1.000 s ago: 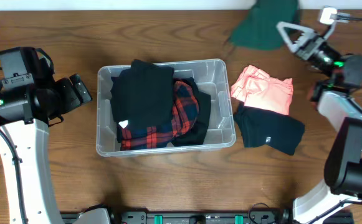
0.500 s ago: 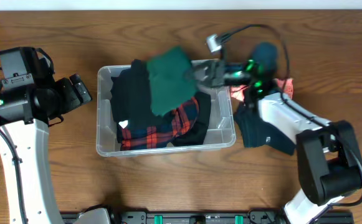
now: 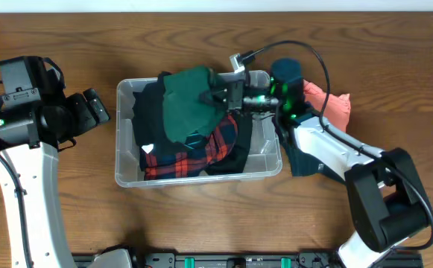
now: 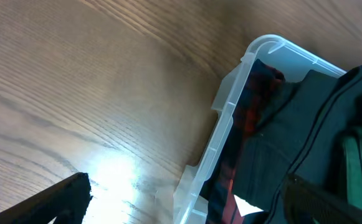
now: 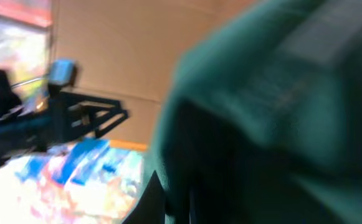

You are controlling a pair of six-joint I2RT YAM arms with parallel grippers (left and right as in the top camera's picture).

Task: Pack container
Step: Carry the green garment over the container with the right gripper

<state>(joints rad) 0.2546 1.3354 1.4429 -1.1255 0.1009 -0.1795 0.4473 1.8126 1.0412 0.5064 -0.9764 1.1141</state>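
1. The wooden tabletop (image 3: 201, 223) carries everything in view.
2. The container (image 3: 124, 97), a clear plastic bin with rounded corners, sits near the middle of the tabletop with one arm on either side of it. In the left wrist view its rim (image 4: 221, 134) runs up the frame with cloth showing behind the wall.
3. A black garment (image 3: 145, 123) fills the left part of the container.
4. A green garment (image 3: 182, 104) is held up above the black one at the far side of the container. In the right wrist view it fills most of the frame, blurred (image 5: 280, 93).
5. A red plaid garment (image 3: 220, 134) lies in the container, towards its near right part.
6. A dark garment (image 3: 294, 160) rests on the tabletop just right of the container, partly under the right arm.
7. A pink garment (image 3: 335, 108) lies beyond it, on the tabletop.
8. The right claw (image 3: 212, 95) reaches over the container's far right corner, clenched on the green garment.
9. The left claw (image 3: 95, 109) hangs just left of the container, released and holding nothing.
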